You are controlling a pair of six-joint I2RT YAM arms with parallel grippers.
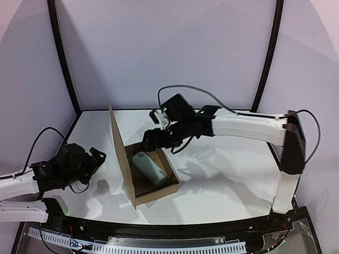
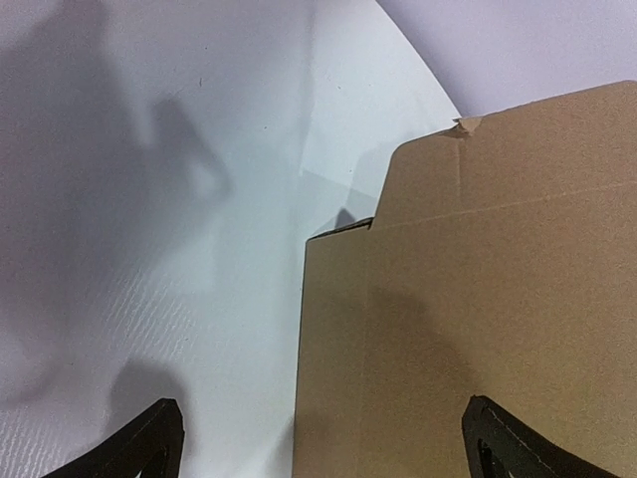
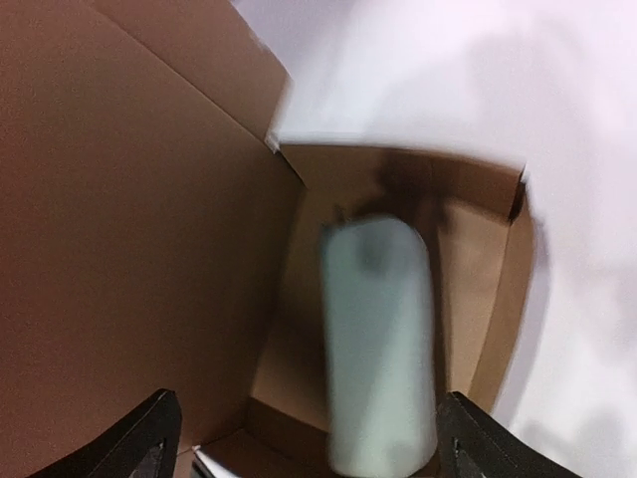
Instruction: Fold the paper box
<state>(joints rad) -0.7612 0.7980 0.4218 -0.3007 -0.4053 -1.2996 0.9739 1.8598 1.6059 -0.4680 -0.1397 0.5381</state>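
Observation:
The paper box [image 1: 159, 191] is brown cardboard and stands mid-table as an open tray, with its tall lid flap [image 1: 119, 151] upright on the left side. A pale grey-green case [image 1: 150, 167] lies slanted inside it. My right gripper [image 1: 150, 138] hovers over the tray's far end, open. In the right wrist view the blurred case [image 3: 378, 349] lies below, close to the right finger [image 3: 473, 438], inside the box [image 3: 129, 219]. My left gripper [image 1: 98, 159] rests left of the lid, open and empty. Its wrist view faces the lid's outer side [image 2: 478, 299], with the left gripper [image 2: 323, 448] wide.
The white table [image 1: 222, 180] is bounded by a black frame and pale walls. The right arm [image 1: 249, 127] reaches in from the right side, its cable looping above it. The table's near edge carries a black rail [image 1: 159, 233].

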